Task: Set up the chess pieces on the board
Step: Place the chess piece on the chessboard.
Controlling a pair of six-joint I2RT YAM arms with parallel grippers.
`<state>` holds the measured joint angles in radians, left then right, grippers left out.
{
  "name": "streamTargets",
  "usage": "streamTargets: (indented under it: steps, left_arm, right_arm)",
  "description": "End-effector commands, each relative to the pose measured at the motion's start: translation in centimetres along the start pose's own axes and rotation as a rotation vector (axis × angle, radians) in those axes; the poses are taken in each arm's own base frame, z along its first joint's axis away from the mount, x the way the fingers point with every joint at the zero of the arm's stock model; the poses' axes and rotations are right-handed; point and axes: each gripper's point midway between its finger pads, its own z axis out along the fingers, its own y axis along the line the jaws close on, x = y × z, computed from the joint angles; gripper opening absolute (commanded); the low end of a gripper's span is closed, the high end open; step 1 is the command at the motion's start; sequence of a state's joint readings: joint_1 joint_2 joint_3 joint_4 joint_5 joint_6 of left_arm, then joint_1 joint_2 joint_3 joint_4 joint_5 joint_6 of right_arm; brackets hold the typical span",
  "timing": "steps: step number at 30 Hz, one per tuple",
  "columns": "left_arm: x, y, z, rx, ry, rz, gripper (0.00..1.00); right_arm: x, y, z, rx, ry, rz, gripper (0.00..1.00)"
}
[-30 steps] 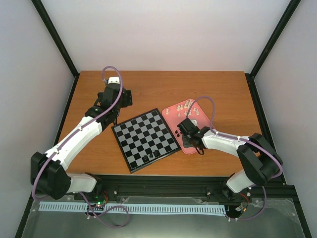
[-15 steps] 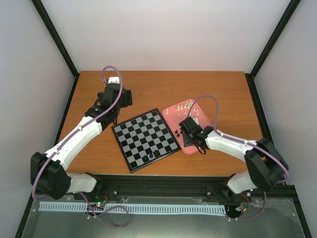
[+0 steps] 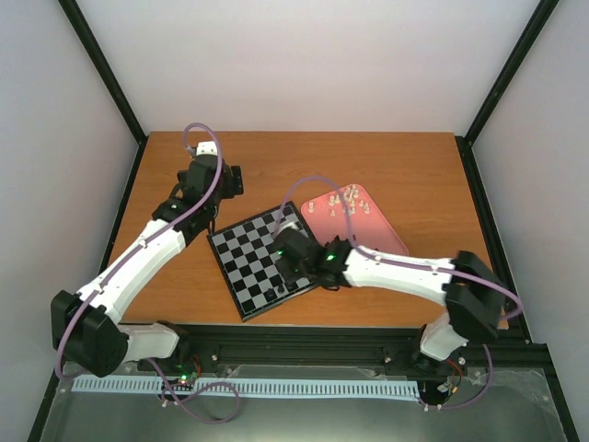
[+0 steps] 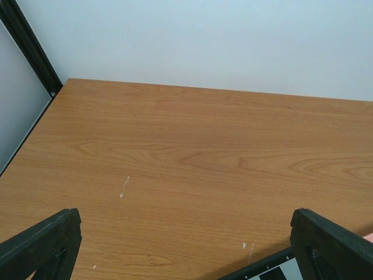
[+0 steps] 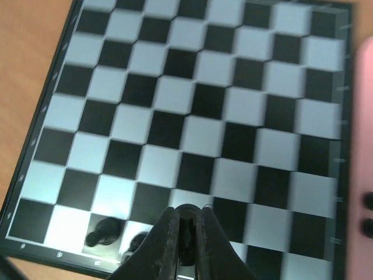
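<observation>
The board [image 3: 248,253] lies in the middle of the table, and fills the right wrist view [image 5: 233,105]. My right gripper [image 5: 187,219] is shut on a black chess piece [image 5: 187,230] and holds it over the board's near rows; from above it hangs over the board's near right part [image 3: 293,269]. Two black pieces [image 5: 102,232] stand on the near edge row just left of it. Several cream pieces [image 3: 345,201] sit on the pink tray [image 3: 377,226]. My left gripper [image 3: 221,180] is open and empty beyond the board's far left corner [image 4: 274,269]; its fingers [image 4: 41,245] are spread wide.
The pink tray lies right of the board, and its edge shows in the right wrist view [image 5: 364,116]. Bare wooden table [image 4: 186,146] stretches to the back wall. Black frame posts stand at the table's corners.
My right arm swung left from the pink tray to over the board's near right part, carrying a black piece. The left arm shifted only slightly.
</observation>
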<state>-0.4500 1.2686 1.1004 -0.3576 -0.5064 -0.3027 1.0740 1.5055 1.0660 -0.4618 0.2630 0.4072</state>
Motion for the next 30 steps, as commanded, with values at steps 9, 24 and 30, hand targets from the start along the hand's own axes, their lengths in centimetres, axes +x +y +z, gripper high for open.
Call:
streamTargets:
  steps: [9,24,30]
  left_arm:
    - [-2.1,1.1,-2.7,-0.007,-0.069,-0.043,1.0]
    - [-2.2,1.6,-3.6,-0.002,-0.085,-0.052,1.0]
    - [-2.0,1.5,-3.3,-0.004,-0.077,-0.047,1.0]
  right_arm:
    - [1.7,10.8,2.2,-0.179,0.086,-0.213,0.03]
    - [5.4,13.4,4.2,-0.175,0.207,-0.241,0.03]
    - [6.4,12.9,4.7,-0.16,0.226,-0.234,0.03]
